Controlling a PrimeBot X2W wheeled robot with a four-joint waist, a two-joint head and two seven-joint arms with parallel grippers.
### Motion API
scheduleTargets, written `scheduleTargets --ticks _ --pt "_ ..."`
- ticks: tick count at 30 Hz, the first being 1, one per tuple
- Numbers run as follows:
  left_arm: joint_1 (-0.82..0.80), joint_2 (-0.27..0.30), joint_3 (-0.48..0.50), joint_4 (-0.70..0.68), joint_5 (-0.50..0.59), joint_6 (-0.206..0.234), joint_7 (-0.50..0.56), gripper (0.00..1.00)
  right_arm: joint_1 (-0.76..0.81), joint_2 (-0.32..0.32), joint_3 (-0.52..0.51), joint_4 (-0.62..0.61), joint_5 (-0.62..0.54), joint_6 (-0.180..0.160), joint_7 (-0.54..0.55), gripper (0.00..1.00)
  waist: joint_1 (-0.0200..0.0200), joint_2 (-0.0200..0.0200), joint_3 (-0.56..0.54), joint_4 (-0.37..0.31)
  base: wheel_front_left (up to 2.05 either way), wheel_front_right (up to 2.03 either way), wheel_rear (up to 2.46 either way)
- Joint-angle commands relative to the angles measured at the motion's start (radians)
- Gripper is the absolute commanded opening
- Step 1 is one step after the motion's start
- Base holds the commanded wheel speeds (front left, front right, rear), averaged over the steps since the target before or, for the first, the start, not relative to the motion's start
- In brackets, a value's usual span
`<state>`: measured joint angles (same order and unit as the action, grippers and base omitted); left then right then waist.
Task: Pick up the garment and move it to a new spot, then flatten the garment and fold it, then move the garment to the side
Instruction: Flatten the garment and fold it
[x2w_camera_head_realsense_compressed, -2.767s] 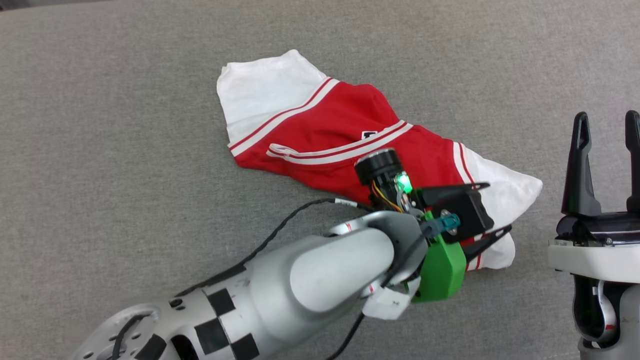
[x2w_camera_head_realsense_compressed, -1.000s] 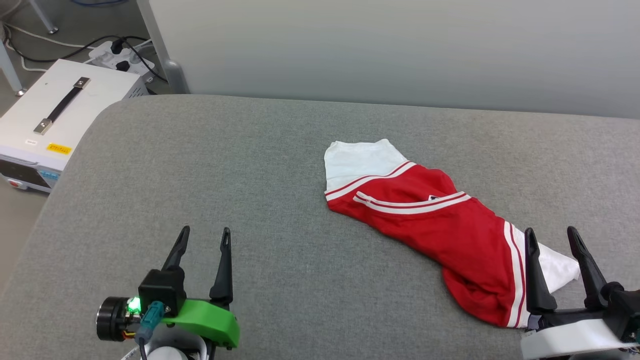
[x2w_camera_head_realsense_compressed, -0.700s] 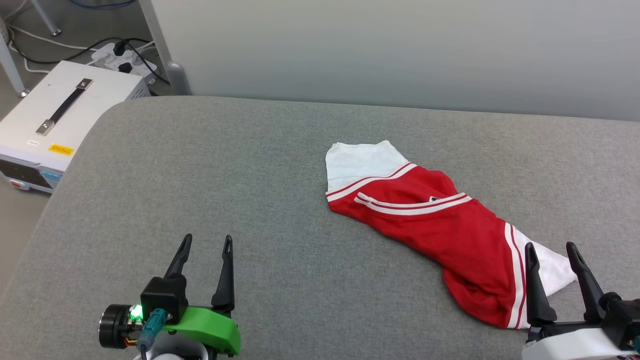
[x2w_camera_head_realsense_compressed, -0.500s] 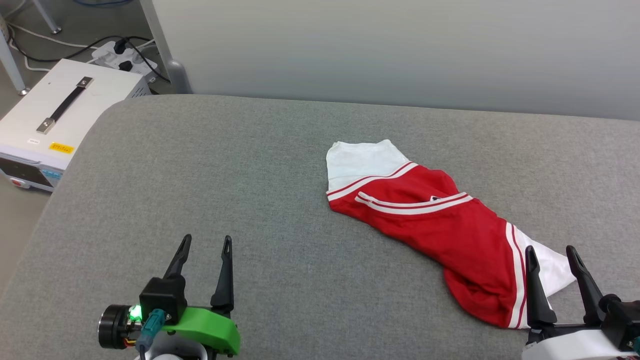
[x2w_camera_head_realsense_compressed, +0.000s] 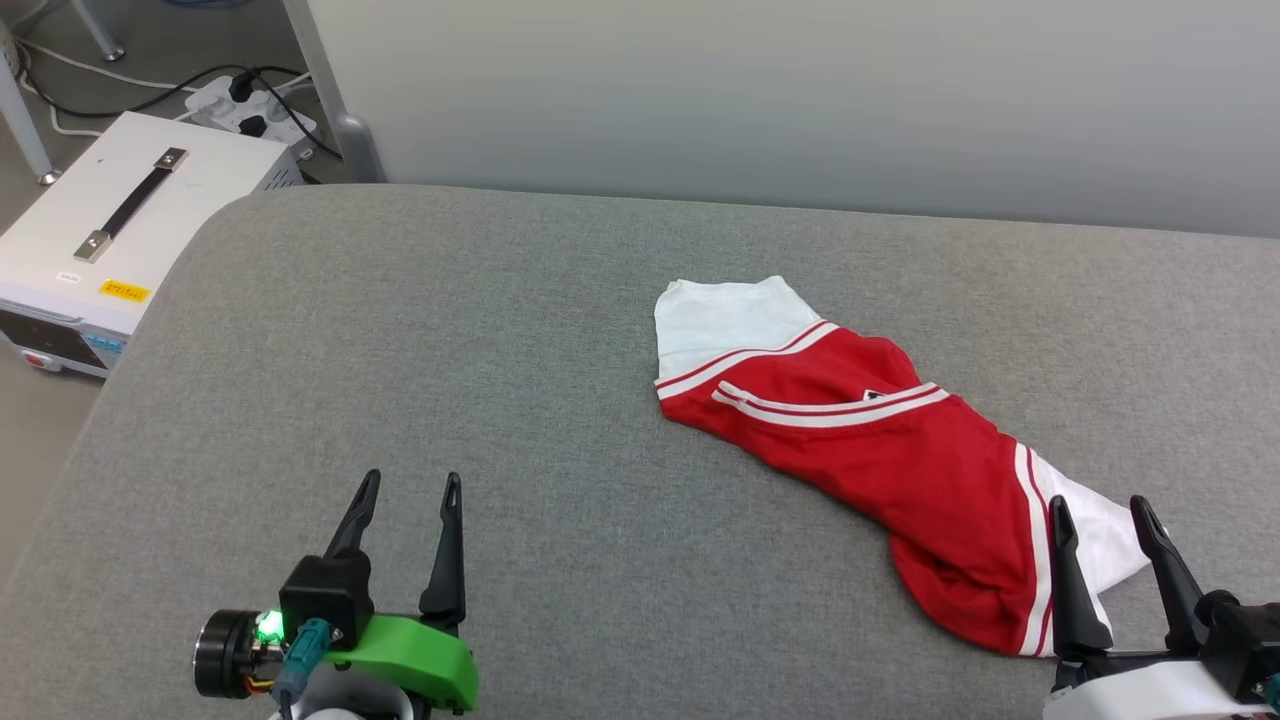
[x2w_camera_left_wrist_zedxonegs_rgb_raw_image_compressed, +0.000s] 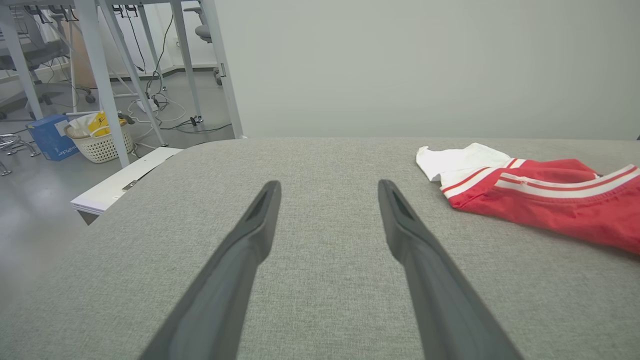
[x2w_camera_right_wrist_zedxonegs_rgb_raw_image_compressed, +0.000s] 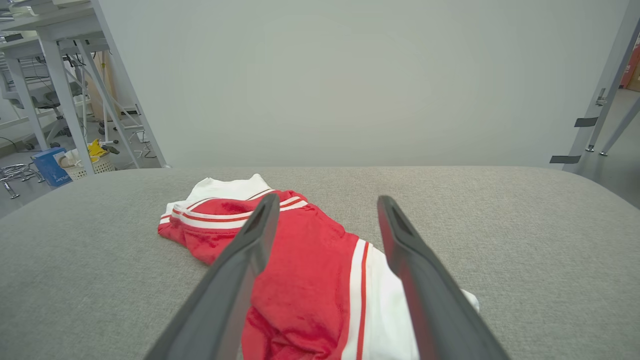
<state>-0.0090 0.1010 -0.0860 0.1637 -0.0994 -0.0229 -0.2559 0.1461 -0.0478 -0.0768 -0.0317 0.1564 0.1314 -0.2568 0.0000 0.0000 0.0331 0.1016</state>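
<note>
Loosely crumpled, the garment (x2w_camera_head_realsense_compressed: 880, 450) lies on the right half of the grey fabric-covered worktop (x2w_camera_head_realsense_compressed: 450, 330), running slantwise from about the middle toward the near right corner. It is red with red-and-white striped trim; one white sleeve sits at its far end, pointing to the far edge, and the other white sleeve sits at its near end, close to the near edge. A small black-and-white patch partly shows by the trim on the upturned side. The right gripper (x2w_camera_head_realsense_compressed: 1099, 500) is at the near right corner, its two dark fingers spread apart and grasping nothing. In the right wrist view the near sleeve and a band of striped trim lie between those fingers, though whether the tips touch the cloth cannot be told. The left gripper (x2w_camera_head_realsense_compressed: 412, 477) is at the near edge left of the middle, over bare grey fabric and well apart from the garment, its fingers likewise released and empty. Off the far left corner a white box (x2w_camera_head_realsense_compressed: 110, 230) with a black handle stands on the floor, a power strip (x2w_camera_head_realsense_compressed: 255, 105) behind it. A pale wall (x2w_camera_head_realsense_compressed: 800, 100) rises past the far edge.
</note>
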Motion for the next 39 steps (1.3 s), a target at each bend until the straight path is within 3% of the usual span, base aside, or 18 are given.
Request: scheduleTargets --ticks 1,9,12,16,17,19,24,30,34,39 --pt "0.017 -0.005 0.007 0.003 0.009 -0.006 -0.006 1.00 0.007 -0.002 -0.004 0.003 0.007 -0.001 -0.005 1.00 0.0000 0.0000 0.001 0.000 0.00 0.00 0.00" --pt "0.006 -0.018 0.021 0.004 0.022 -0.016 -0.006 1.00 -0.057 -0.002 -0.085 -0.053 -0.045 -0.001 -0.005 1.00 0.0000 0.0000 0.017 0.002 0.00 0.00 0.00" --pt "0.000 -0.021 0.026 0.005 0.027 -0.018 -0.006 1.00 -0.101 -0.034 -0.138 -0.083 -0.049 -0.001 -0.005 1.00 0.0000 0.0000 0.023 0.002 0.00 0.00 0.00" --pt "-0.006 -0.025 0.034 0.003 0.031 -0.018 -0.006 1.00 -0.161 -0.127 -0.148 -0.101 -0.035 -0.001 -0.005 1.00 0.0000 0.0000 0.035 -0.005 0.00 0.00 0.00" --pt "-0.009 -0.027 0.038 0.001 0.033 -0.021 -0.006 1.00 -0.193 -0.233 -0.106 -0.052 -0.003 -0.001 -0.005 1.00 0.0000 0.0000 0.044 -0.011 0.00 0.00 0.00" --pt "-0.012 -0.029 0.040 -0.001 0.035 -0.023 -0.006 1.00 -0.220 -0.327 -0.056 0.008 0.047 -0.001 0.007 1.00 0.0000 0.0000 0.052 -0.014 0.00 0.00 0.00" --pt "-0.023 -0.035 0.038 -0.008 0.037 -0.025 -0.006 1.00 -0.290 -0.515 0.084 0.022 0.204 -0.001 0.236 1.00 0.0000 0.0000 0.083 -0.022 0.00 0.00 0.00" --pt "-0.054 -0.041 0.032 -0.012 0.037 -0.026 -0.006 1.00 -0.337 -0.683 0.221 0.036 0.402 -0.001 0.570 1.00 0.0000 0.0000 0.128 -0.015 0.00 0.00 0.00" --pt "-0.073 -0.045 0.026 -0.015 0.034 -0.026 -0.006 1.00 -0.362 -0.735 0.299 0.064 0.496 -0.001 0.753 1.00 0.0000 0.0000 0.159 -0.003 0.00 0.00 0.00" --pt "-0.101 -0.048 0.017 -0.018 0.029 -0.026 -0.006 1.00 -0.426 -0.757 0.384 0.112 0.533 -0.001 0.868 1.00 0.0000 0.0000 0.210 0.018 0.00 0.00 0.00"
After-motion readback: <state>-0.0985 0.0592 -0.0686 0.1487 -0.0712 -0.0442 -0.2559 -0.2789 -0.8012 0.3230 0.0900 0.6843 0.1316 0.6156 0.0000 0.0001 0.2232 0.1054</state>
